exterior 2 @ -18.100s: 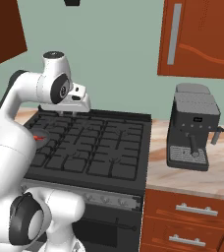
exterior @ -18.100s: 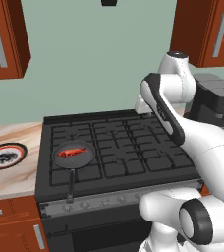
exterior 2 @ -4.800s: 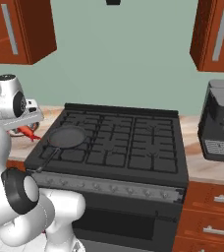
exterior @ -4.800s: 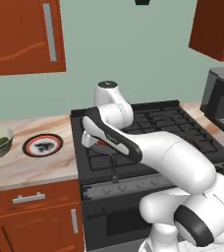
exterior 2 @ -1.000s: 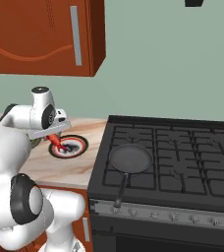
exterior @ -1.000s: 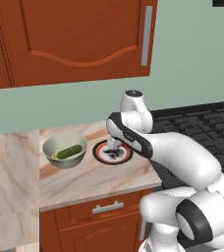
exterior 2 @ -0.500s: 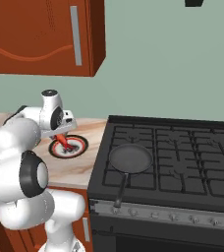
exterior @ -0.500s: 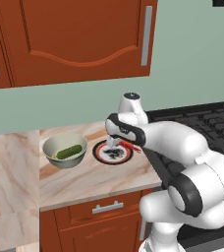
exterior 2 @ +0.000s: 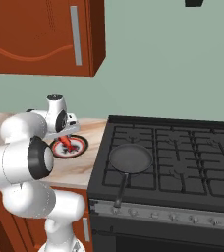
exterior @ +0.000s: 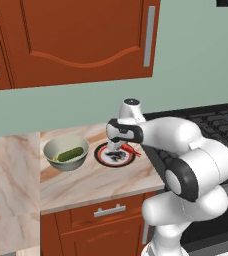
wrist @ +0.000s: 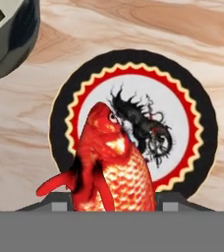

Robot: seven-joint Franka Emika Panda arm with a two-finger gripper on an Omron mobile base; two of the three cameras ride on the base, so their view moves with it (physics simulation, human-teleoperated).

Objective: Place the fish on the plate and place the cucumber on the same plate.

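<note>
The red-orange fish [wrist: 111,165] hangs between my fingertips just above the plate [wrist: 60,115], a round one with a black rim, a red ring and a white centre with a dark pattern. My gripper [wrist: 111,202] is shut on the fish. From the left base the fish [exterior: 131,149] shows at the plate's [exterior: 106,159] right side under the gripper [exterior: 118,146]. From the right base the fish [exterior 2: 65,142] hovers over the plate [exterior 2: 80,145]. The dark green cucumber [exterior: 70,154] lies in the pale bowl [exterior: 66,162] left of the plate.
The bowl's rim [wrist: 13,47] stands close to the plate on the marble counter [exterior: 86,182]. A black frying pan [exterior 2: 130,158] sits on the stove [exterior 2: 182,167] to the right. A wooden wall cabinet [exterior: 76,40] hangs above the counter.
My arm has folded in closer over the counter. The fish has stayed over the plate and shifted slightly toward its centre, still held.
</note>
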